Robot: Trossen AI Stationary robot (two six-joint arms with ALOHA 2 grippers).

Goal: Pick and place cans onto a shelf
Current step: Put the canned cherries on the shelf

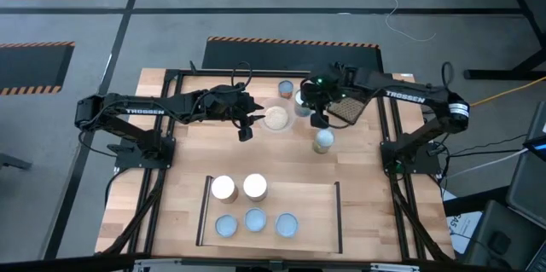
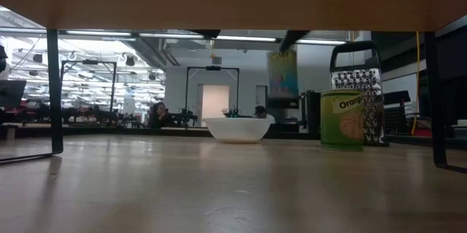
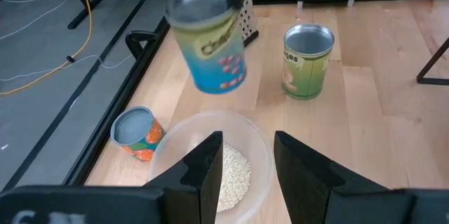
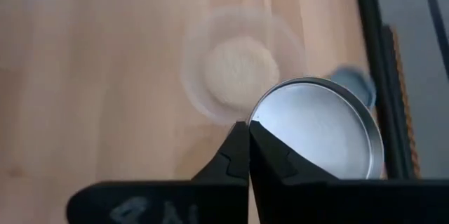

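Note:
A can (image 3: 208,45) with a yellow and blue label hangs in the air above the table, beside the clear bowl of grains (image 3: 210,164). My right gripper (image 4: 248,129) is shut on it and shows in the high view (image 1: 316,117) next to the grater. A green-labelled can (image 1: 323,141) stands on its base on the table, as does an orange one (image 3: 137,134) near the far edge. Several cans stand on the shelf (image 1: 333,221) at the near side. My left gripper (image 3: 245,143) hovers open over the bowl, touching nothing. My right gripper pinches the top rim (image 4: 261,112) of the yellow and blue can between its two fingers, at one spot on the edge of the silvery lid. The fingers come slanting down from above. The can hangs below them, tilted, lifted clear of the table.
A metal grater (image 1: 345,108) lies at the far right, behind the green can (image 2: 341,120) in the low view. The bowl (image 1: 275,118) sits between the two grippers. The shelf's black bars (image 1: 203,212) edge its sides. Bare wood (image 1: 375,212) lies right of the shelf.

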